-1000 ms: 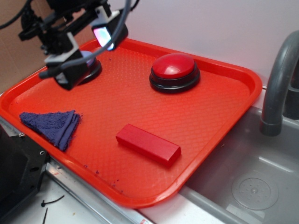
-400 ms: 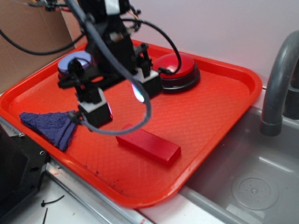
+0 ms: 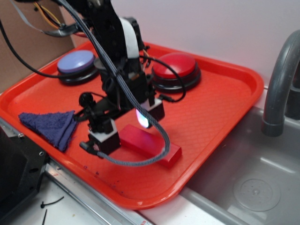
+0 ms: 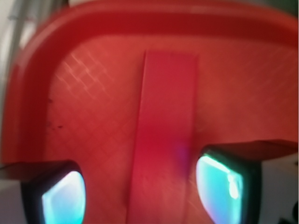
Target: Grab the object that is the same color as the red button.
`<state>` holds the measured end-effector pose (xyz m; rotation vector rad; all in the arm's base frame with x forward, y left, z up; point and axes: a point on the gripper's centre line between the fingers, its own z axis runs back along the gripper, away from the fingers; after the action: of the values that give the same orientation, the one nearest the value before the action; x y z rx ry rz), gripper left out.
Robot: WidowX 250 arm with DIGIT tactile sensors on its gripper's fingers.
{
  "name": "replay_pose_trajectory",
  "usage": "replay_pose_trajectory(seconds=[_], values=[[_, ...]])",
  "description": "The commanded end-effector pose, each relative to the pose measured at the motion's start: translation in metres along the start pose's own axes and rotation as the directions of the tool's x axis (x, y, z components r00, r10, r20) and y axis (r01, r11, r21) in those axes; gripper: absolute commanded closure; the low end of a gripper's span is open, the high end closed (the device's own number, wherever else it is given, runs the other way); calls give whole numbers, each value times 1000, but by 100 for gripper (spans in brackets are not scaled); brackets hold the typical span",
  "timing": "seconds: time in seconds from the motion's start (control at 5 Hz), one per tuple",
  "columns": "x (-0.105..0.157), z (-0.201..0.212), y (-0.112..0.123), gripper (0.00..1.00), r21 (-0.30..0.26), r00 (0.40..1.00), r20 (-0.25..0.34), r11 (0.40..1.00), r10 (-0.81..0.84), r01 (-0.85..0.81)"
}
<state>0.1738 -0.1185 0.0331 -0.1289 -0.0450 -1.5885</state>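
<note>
**Open claw straddles the red block on the tray**

The claw (image 3: 127,127) hangs low over the red block (image 3: 157,146), its two fingers spread wide, one on each side of the block's left end. In the wrist view the block (image 4: 166,135) runs lengthwise up the middle of the picture, and the two glowing finger pads (image 4: 63,198) sit to either side of it, apart from its long edges; neither pad touches it, so far as the blurred picture lets one judge. The block lies flat on the red tray (image 3: 225,112), toward the tray's front edge.

The red button (image 3: 175,65) stands on its black base near the tray's back rim, well apart from the block. The lavender button (image 3: 76,62) sits at the back-left corner. The folded dark blue cloth (image 3: 49,125) lies at the tray's left, near the claw's outer finger. A grey tap (image 3: 280,79) rises at the right, beside a sink (image 3: 253,178) below the tray's right edge.
</note>
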Motion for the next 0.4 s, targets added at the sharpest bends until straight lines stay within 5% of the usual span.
replay_pose_trajectory(seconds=[0.0, 0.2], values=[[-1, -16, -4, 0, 12, 998, -13, 998, 56, -56], [-2, -16, -4, 100, 28, 999, -9, 999, 47, -47]])
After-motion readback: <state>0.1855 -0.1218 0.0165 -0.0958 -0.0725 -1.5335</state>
